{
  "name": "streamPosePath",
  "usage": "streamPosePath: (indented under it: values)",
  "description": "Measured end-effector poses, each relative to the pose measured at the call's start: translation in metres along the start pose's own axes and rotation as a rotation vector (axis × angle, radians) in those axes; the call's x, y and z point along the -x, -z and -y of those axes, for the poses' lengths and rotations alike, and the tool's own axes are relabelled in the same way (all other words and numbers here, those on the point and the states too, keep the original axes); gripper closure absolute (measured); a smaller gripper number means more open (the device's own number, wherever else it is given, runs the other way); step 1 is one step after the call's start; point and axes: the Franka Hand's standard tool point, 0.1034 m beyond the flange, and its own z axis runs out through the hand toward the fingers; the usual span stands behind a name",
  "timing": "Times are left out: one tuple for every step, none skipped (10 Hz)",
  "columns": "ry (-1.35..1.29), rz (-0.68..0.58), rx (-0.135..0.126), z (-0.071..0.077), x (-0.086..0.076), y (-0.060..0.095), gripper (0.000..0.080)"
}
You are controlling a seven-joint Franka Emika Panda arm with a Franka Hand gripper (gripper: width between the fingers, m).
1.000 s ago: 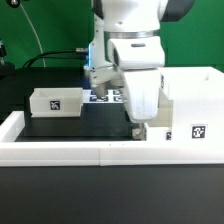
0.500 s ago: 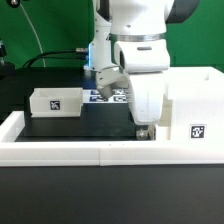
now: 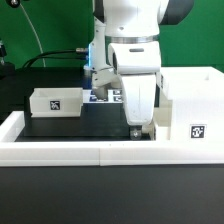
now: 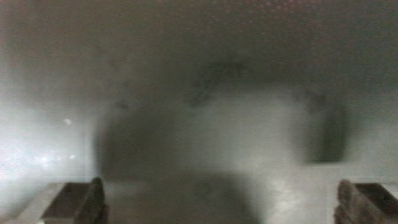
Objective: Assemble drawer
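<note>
The large white box case (image 3: 192, 98) stands at the exterior view's right, with a square tag (image 3: 197, 131) on its front. One small white tray (image 3: 55, 101) with a tag lies at the left on the black mat. The second tray cannot be made out. My gripper (image 3: 140, 128) points down at the case's left front corner, just behind the border wall. In the wrist view the fingers (image 4: 75, 202) stand wide apart around the gripper's gap (image 4: 219, 205), open, with a blurred white surface (image 4: 196, 90) close in front of them and nothing held.
A long low white border wall (image 3: 70, 150) runs along the front and up the left side. The marker board (image 3: 105, 97) lies behind the arm. Dark cables and equipment (image 3: 40, 55) stand at the back left.
The gripper swung a little to the exterior view's right half a second ago and has come back left to about where it was. The left tray and the case have not moved.
</note>
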Motion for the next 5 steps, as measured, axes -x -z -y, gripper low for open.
streamPosePath:
  values:
    - [-0.001,-0.001,0.002,0.0019,0.0001,-0.0014,0.0151]
    - [-0.008,-0.001,0.000,0.0043,0.0010,-0.0029,0.0151]
    - [-0.019,-0.002,-0.002,0.0055,0.0006,-0.0037,0.0151]
    - [-0.031,-0.003,-0.004,0.0064,-0.0017,-0.0045,0.0151]
    - [-0.044,-0.004,-0.005,0.0066,-0.0067,-0.0050,0.0151]
